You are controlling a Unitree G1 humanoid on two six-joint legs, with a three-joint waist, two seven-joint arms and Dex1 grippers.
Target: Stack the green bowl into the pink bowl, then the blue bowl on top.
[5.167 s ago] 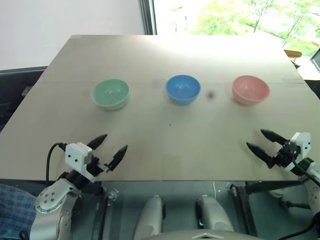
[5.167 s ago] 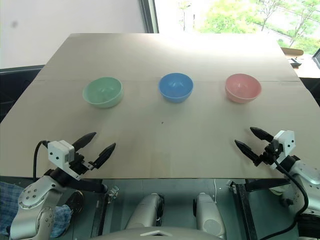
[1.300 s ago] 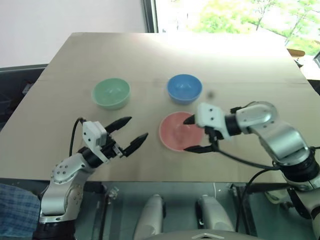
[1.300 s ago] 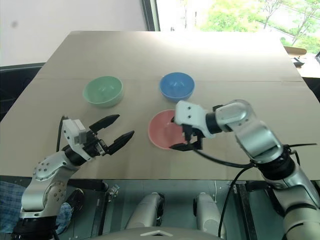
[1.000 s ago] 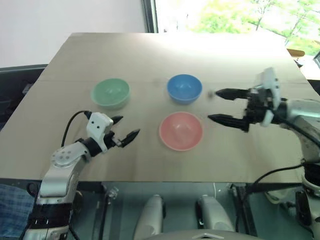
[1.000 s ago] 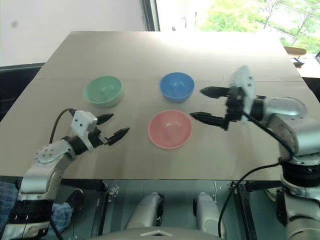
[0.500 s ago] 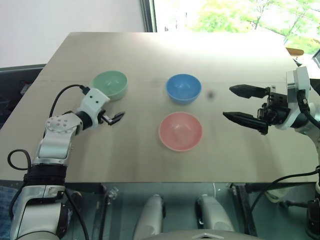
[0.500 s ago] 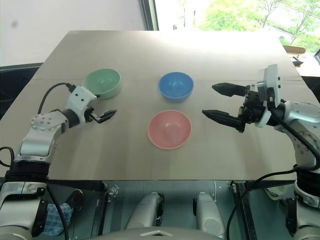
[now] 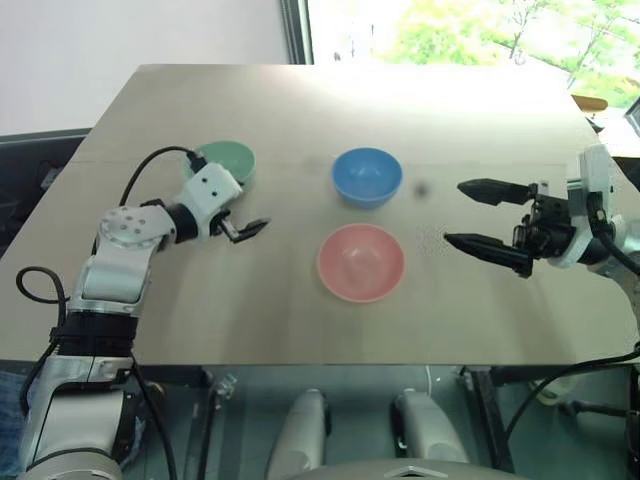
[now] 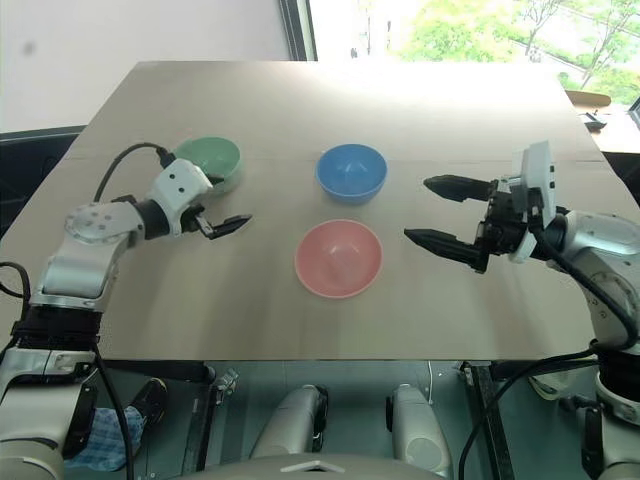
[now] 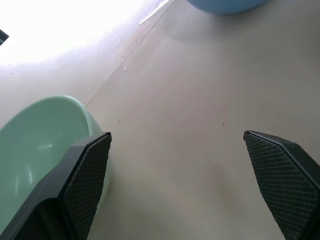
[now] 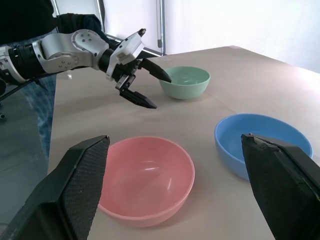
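sitting at the far left of the tabletop (image 9: 300,110), the green bowl (image 10: 212,157) is still on its own, nothing stacked yet. the left gripper (image 10: 222,222) hangs right beside it on the side toward the middle, fingers spread as wide as they go and holding nothing. in the left wrist view one finger (image 11: 82,177) is right up against the bowl's near rim, can't tell if it's actually touching. looks like it's lining up to straddle the rim and pinch it, which would explain the wide spread.

the pink bowl (image 9: 361,261) sits near the front centre, well apart from the green one, open side up and empty, so it's a ready base within reach of both arms. the blue bowl (image 9: 367,176) is just behind it, close but not touching, waiting for last.

the right gripper (image 9: 482,215) hovers off to the right of the pink bowl, fingers wide apart and empty, pointing across at the bowls. probably parked out of the way so the left arm has room.
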